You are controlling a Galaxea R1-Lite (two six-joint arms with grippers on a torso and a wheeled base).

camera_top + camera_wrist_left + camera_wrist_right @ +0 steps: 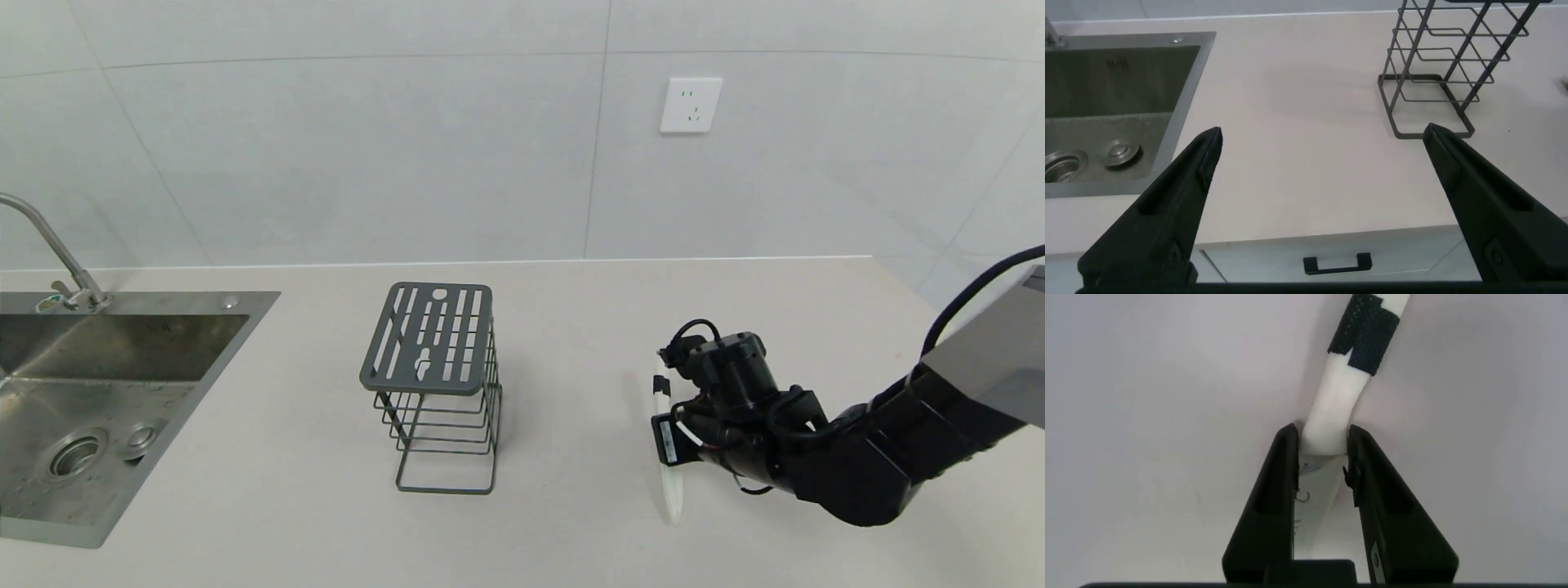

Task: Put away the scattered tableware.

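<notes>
The steel sink (122, 347) at nine o'clock is cut off at the edge. The right claw (663, 412) hides the middle of the white, black-banded utensil (671, 488).

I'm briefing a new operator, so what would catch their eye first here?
First, the right gripper, clamped on a long white utensil with a black band, at the right side of the counter. Mid-counter stands a grey wire rack with a slotted top, and a steel sink sits at the left.
</notes>
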